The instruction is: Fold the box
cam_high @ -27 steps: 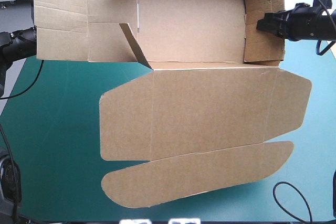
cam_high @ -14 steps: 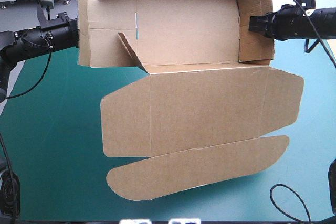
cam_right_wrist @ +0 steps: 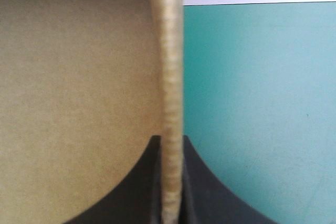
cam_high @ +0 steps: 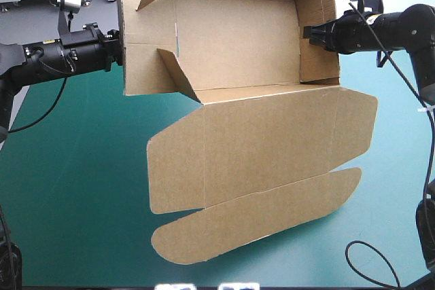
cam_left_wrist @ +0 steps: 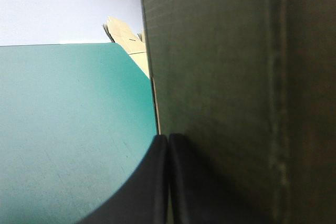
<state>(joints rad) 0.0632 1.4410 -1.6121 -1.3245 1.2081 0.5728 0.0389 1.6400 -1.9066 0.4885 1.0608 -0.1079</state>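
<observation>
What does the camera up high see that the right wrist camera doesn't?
Only the high view shows the whole box, its lid spread flat, and the left gripper pressing against the left wall. Only the right wrist view shows the board's thin edge squeezed between black fingers. Both show the right gripper, brown board and the teal-green cover.

The left arm (cam_high: pixel 61 56) and the right arm (cam_high: pixel 387 28) are matt black throughout, built of thick, rounded, tube-like segments, and the left gripper (cam_left_wrist: pixel 168 139) and the right gripper (cam_right_wrist: pixel 170 140) each end in two broad, smooth black fingers (cam_left_wrist: pixel 142 187) that curve like fins from wide bases to narrow tips.
</observation>
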